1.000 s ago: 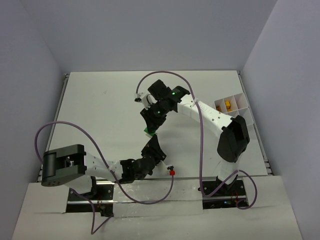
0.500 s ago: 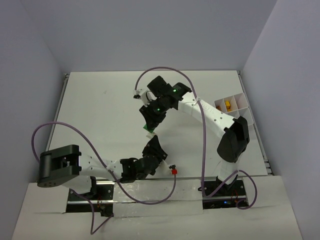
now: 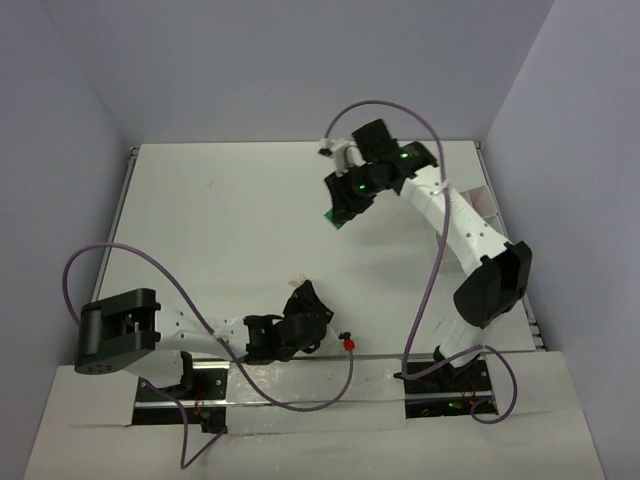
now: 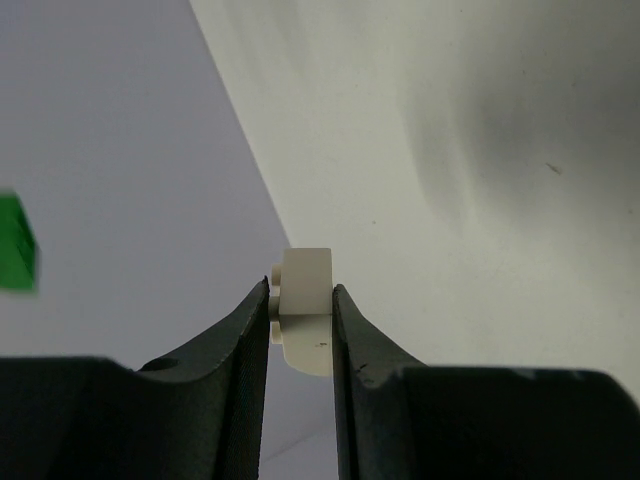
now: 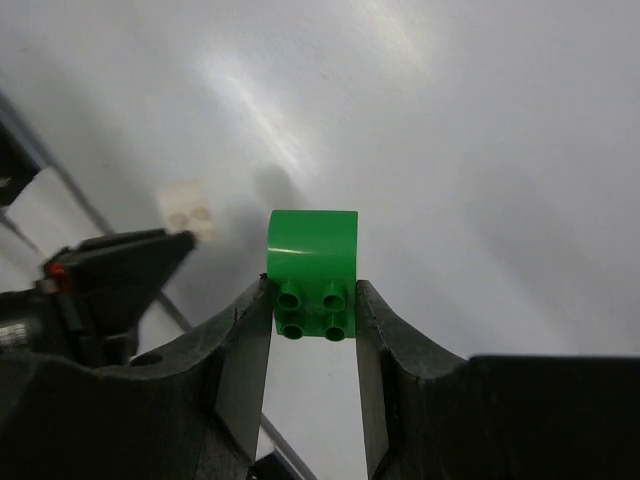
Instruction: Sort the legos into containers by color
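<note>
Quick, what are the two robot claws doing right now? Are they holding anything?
Left gripper: closed on a small white plastic lego brick.
Right gripper: closed on a small green plastic lego brick.

This is a robotics lab test cell: a bare white desk boxed in by plain lavender-grey panel walls on three sides. Two white-and-black robot arms are bolted to a metal rail at its near edge, trailing purple cables.

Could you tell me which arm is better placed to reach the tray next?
Right, probably: its jaws hold the green brick nearer the tray; the left's hold a white brick by the bases.
</note>
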